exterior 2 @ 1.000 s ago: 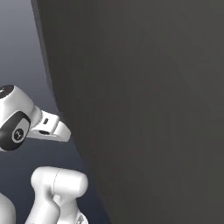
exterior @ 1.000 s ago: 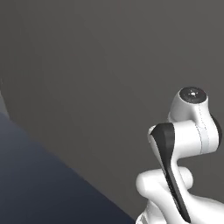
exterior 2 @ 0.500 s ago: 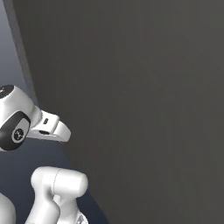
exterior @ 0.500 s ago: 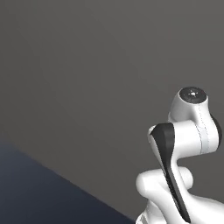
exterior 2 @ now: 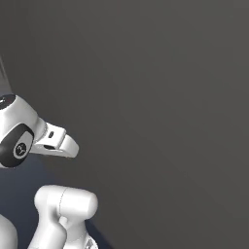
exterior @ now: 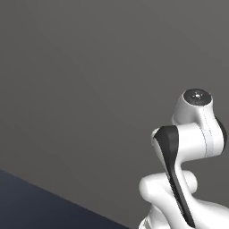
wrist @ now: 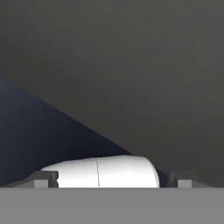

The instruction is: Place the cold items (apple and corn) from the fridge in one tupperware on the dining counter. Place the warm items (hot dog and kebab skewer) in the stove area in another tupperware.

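Nothing I can name as food or tupperware sits in front of me right now — the apple, corn, hot dog and kebab skewer are all somewhere I cannot place from these pictures. Ahead of the claw (wrist: 109,180) is a broad dark grey panel (wrist: 144,65), flat and featureless, with a dark blue floor (wrist: 30,131) running below it on a slant. I cannot tell whether that panel is the fridge front, a wall or a cabinet side; no handle or seam shows on it.

My claw stands wide apart, tips at the far edges of the hand view, and it holds nothing. The arm (exterior: 192,147) is folded up close over the base, hand (exterior 2: 53,142) pointing out toward the panel.

I judge the step in hand to be travel — getting the base to a spot where a work area comes into sight — so the task looks barely begun. To do it well I would keep the arm tucked as it is while the base turns, since the panel looks close and a swinging elbow could clip it. I would hold the claw open and idle, and wait until a door handle, a counter edge or one of the items shows ahead of it before reaching out at all.
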